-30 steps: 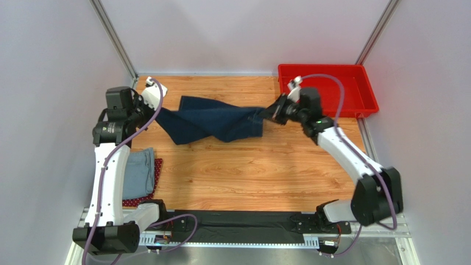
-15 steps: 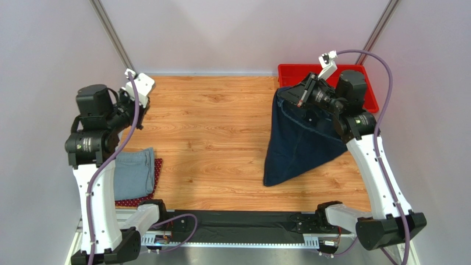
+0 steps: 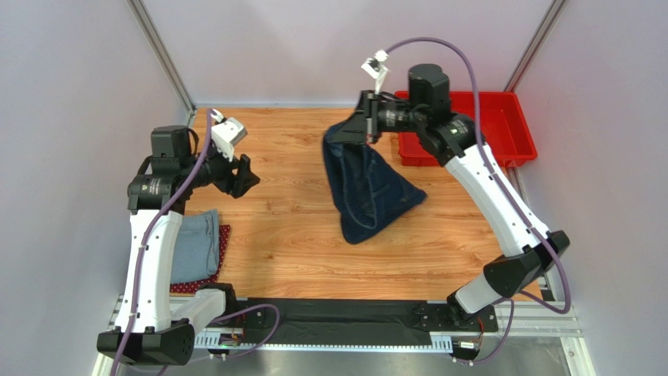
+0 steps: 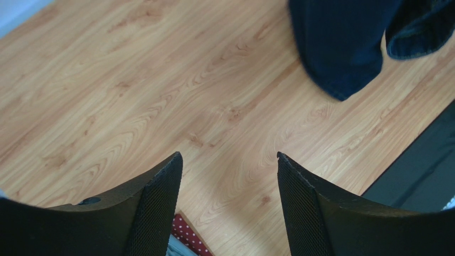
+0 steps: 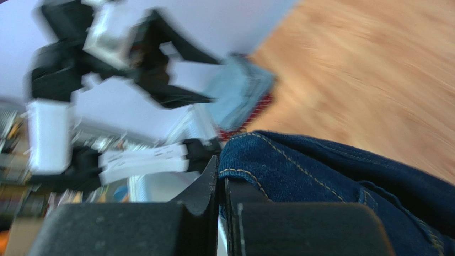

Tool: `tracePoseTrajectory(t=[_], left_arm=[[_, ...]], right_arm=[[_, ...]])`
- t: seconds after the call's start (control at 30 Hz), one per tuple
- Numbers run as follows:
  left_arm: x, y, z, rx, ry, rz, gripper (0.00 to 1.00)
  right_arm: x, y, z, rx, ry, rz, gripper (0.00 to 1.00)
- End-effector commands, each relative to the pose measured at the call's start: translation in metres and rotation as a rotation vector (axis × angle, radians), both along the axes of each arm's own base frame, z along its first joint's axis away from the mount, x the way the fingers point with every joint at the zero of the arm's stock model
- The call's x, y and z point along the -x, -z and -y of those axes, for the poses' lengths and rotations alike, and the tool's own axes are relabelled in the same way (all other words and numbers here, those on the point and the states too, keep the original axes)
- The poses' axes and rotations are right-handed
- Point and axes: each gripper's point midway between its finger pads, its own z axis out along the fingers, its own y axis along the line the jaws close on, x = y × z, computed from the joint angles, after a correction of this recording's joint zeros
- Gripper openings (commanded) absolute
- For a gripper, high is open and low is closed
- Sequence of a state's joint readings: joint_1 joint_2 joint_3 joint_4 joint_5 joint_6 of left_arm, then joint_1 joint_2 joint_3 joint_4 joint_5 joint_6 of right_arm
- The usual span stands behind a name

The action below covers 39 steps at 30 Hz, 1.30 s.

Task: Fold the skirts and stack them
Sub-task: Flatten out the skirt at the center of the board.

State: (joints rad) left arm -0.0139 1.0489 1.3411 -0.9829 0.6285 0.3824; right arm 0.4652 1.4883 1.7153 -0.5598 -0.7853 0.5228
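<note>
Right claw (image 3: 367,117): closed tight on a stitched edge of the navy denim skirt (image 3: 368,188); the cloth is hung from that one point.
Navy skirt position: draped over the far middle of the table (image 3: 290,235); its lower tip seemingly touches the wood; the red tray (image 3: 513,117) lies behind.
Left claw (image 3: 241,175): spread wide; nothing held; well apart from the skirt.
Stack: the light blue skirt (image 3: 196,243) is laid folded on the dotted red skirt (image 3: 224,239), near left.
Handling: thick, limp denim is judged heavy, prone to sagging and twisting; a second hold further along the same stitched edge is judged best for spreading it flat.
</note>
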Motion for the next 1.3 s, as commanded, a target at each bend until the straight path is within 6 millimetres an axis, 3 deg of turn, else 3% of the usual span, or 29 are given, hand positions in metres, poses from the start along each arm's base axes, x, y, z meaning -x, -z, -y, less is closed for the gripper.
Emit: tracePoseTrajectory(t=[0.0,0.07,0.13,0.17,0.27,0.3,0.37,0.4,0.47,0.53,0.57,0.63,0.67,0.73,0.83,0.93,1.0,1.13,1.27], left_arm=[[-0.006,-0.045,-0.005,0.064,-0.055,0.121,0.73],[-0.008,-0.060,-0.015,0.048,-0.098,0.162,0.75],[-0.009,-0.061,-0.026,-0.009,-0.132,0.164,0.76],[-0.009,-0.068,-0.030,-0.032,-0.143,0.181,0.76],[-0.003,-0.065,-0.041,-0.132,-0.133,0.189,0.75],[0.002,-0.058,-0.040,-0.148,-0.114,0.165,0.75],[0.010,-0.038,-0.034,-0.152,-0.044,0.116,0.75],[0.012,-0.028,-0.031,-0.158,-0.006,0.098,0.75],[0.023,0.009,-0.020,-0.134,0.075,-0.006,0.75],[0.029,0.034,-0.012,-0.146,0.143,-0.054,0.75],[0.036,0.059,-0.009,-0.138,0.165,-0.123,0.75],[0.046,0.084,0.003,-0.165,0.251,-0.164,0.75],[0.054,0.105,0.004,-0.182,0.268,-0.217,0.75],[0.055,0.125,0.008,-0.233,0.282,-0.235,0.75],[0.074,0.163,0.008,-0.309,0.317,-0.320,0.77],[0.095,0.185,0.010,-0.405,0.371,-0.356,0.92],[0.103,0.197,0.006,-0.479,0.399,-0.356,0.94],[0.109,0.220,-0.020,-0.623,0.409,-0.391,0.92],[0.126,0.227,-0.021,-0.524,0.465,-0.536,0.86]], right_arm=[[0.079,-0.086,-0.038,-0.156,-0.363,0.240,0.00],[0.098,-0.095,-0.039,-0.185,-0.420,0.259,0.00],[0.107,-0.090,-0.033,-0.187,-0.436,0.264,0.00],[0.110,-0.074,-0.024,-0.162,-0.420,0.240,0.00],[0.092,-0.029,-0.005,-0.078,-0.304,0.122,0.00],[0.076,0.012,-0.002,-0.014,-0.237,0.041,0.00],[0.058,0.055,0.008,0.074,-0.150,-0.035,0.00],[0.047,0.098,0.009,0.146,-0.103,-0.105,0.00],[0.039,0.138,0.008,0.199,-0.101,-0.157,0.00],[0.030,0.193,0.008,0.290,-0.097,-0.246,0.00],[0.028,0.208,0.009,0.318,-0.094,-0.272,0.00],[0.019,0.248,0.013,0.405,-0.077,-0.324,0.00],[0.014,0.258,0.016,0.428,-0.063,-0.340,0.00],[0.009,0.277,0.019,0.463,-0.057,-0.376,0.00],[0.002,0.290,0.025,0.495,-0.035,-0.384,0.00],[-0.004,0.295,0.031,0.511,-0.009,-0.376,0.00],[-0.007,0.296,0.034,0.510,0.005,-0.384,0.00],[-0.008,0.295,0.039,0.505,0.019,-0.385,0.00],[-0.007,0.293,0.043,0.505,0.029,-0.369,0.00]])
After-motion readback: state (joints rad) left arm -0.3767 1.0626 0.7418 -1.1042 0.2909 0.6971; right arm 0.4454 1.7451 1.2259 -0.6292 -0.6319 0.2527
